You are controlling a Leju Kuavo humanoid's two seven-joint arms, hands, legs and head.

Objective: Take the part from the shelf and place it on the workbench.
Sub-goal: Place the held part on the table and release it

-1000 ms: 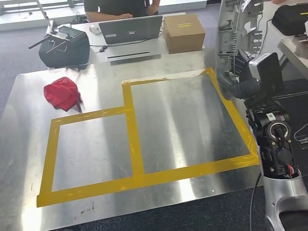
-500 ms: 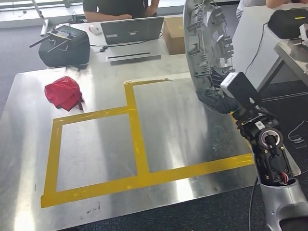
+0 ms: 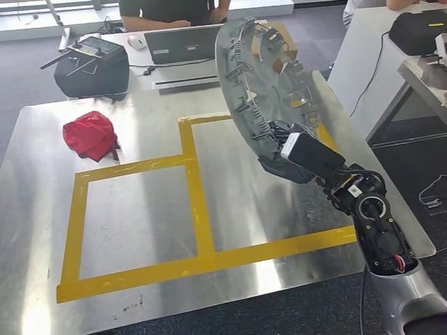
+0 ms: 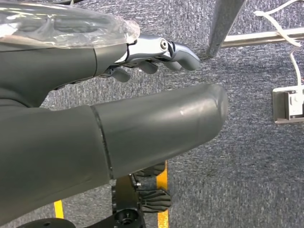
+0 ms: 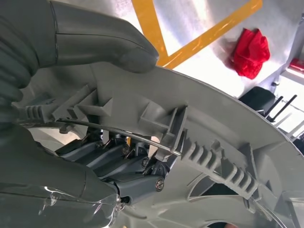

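Right hand (image 3: 287,150) grips the part (image 3: 258,77) at its lower rim: in the right wrist view the thumb (image 5: 104,40) lies over the outer face of the rim and the darker fingers (image 5: 107,159) curl in behind the ribbed inner side, so the rim is clamped between them. Hold looks firm; no gap seen at the thumb.

Part: large grey moulded plastic ring, ribs and clips on the face turned to the camera. It is held up in the air, tilted, its upper edge leaning away toward the far side of the bench (image 3: 31,209). It extends up and away from the hand, so most of its bulk sits beyond the grip. No part of it touches the bench as far as the head view shows.

Relation that matters: the part hangs above the far right portion of the larger yellow-taped rectangle (image 3: 198,202), the right arm reaching in from the bench's right edge. Judgement: the task is at the placing stage; the part must be tipped flatter and lowered inside the tape. Risk: with the grip at one rim, the free upper edge could swing or strike first.

Left hand (image 4: 157,50) hangs over the carpet floor, fingers loosely extended, holding nothing.

Small item: red cloth (image 3: 89,135) lies on the bench, well apart from the part.
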